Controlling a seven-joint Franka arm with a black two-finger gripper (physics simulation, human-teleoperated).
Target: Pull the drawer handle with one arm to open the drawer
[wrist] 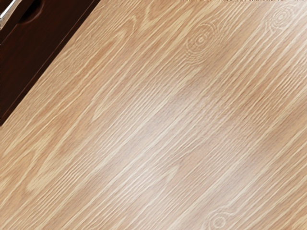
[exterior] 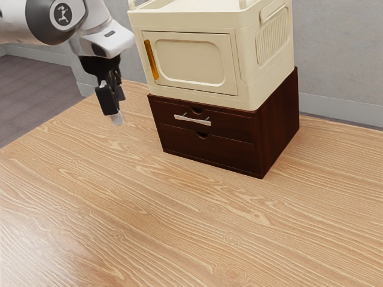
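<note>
**My pincer [exterior: 115,118] is hanging apart from the drawer unit [exterior: 278,134]**

I am holding the pincer above the table [exterior: 149,209], toward the exterior view's left of the drawer unit and well apart from it. I cannot tell how far the pincer is opening: its side is facing the camera. I am seeing nothing caught in it, and it is touching neither the drawer unit nor anything else in sight.

The silver handle [exterior: 192,120] is lying across the front of the drawer unit, on the upper drawer [exterior: 230,122]. Its bar is standing off the wood on short posts, presumably leaving room behind it for a grip. The upper drawer is sitting in line with the lower drawer [exterior: 215,148], so I am judging it shut.

A cream cabinet [exterior: 269,66] is resting on top of the drawer unit; its weight is probably helping to steady things against a pull. Its amber pull [exterior: 151,60] belongs to another door, so I am leaving that alone.

I am probably standing off to leave space for lining up. Next I am needing to approach the drawer unit's front, straddle the bar and draw straight outward; a crooked approach is risking a knock or a slip.
</note>
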